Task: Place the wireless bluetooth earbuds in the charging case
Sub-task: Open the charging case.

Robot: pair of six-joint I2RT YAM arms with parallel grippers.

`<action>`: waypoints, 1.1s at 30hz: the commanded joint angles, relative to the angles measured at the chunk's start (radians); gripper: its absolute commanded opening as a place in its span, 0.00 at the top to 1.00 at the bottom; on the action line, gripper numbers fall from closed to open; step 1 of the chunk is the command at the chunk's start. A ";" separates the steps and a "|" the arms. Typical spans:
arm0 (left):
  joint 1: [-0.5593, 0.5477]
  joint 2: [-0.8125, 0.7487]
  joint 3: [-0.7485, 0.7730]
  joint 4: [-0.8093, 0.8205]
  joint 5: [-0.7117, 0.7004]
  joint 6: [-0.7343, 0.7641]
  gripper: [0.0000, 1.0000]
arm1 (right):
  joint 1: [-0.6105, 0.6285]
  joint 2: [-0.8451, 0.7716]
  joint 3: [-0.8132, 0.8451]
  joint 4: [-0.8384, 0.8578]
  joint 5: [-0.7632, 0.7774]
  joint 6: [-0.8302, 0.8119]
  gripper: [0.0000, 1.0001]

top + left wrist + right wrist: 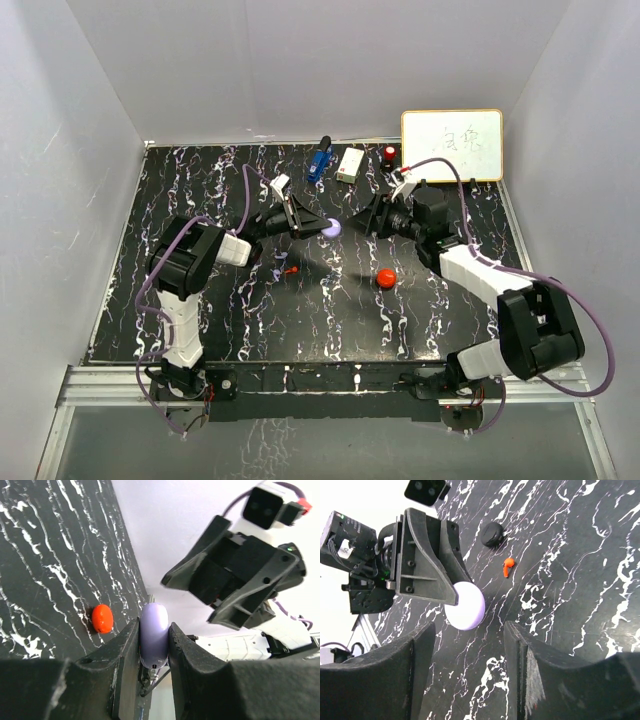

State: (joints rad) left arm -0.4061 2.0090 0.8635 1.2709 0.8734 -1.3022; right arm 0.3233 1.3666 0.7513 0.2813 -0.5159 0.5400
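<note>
Red earbud (508,567), lying near left tool (153,626)

Your purple case (153,630), a smooth rounded puck that looks closed, is pinched on edge in the left gripper (154,647), raised off the table. The red case (385,277), also closed, lies to its right and nearer the arm bases. The red earbud (508,567) lies on its side to the purple case's left, a tiny purple earbud (277,272) just beyond.
</note>
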 commanded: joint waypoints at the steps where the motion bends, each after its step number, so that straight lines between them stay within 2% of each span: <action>1: 0.003 0.005 0.045 0.200 0.050 -0.089 1.00 | -0.008 0.041 -0.013 0.158 -0.131 0.093 0.46; 11: -0.005 -0.040 0.035 0.188 0.084 -0.088 1.00 | -0.013 0.117 -0.036 0.304 -0.195 0.203 0.51; 14: -0.007 -0.046 0.030 0.197 0.090 -0.090 1.00 | -0.013 0.125 -0.035 0.315 -0.204 0.212 0.54; 25: -0.020 -0.049 0.052 0.233 0.108 -0.111 1.00 | -0.013 0.153 -0.038 0.351 -0.225 0.234 0.56; 33: -0.026 -0.058 0.063 0.235 0.110 -0.113 1.00 | -0.013 0.164 -0.039 0.363 -0.234 0.244 0.63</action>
State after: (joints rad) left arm -0.4278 2.0182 0.8906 1.3872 0.9627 -1.4109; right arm 0.3130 1.5291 0.7216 0.5644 -0.7338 0.7734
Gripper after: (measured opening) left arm 0.253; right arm 0.391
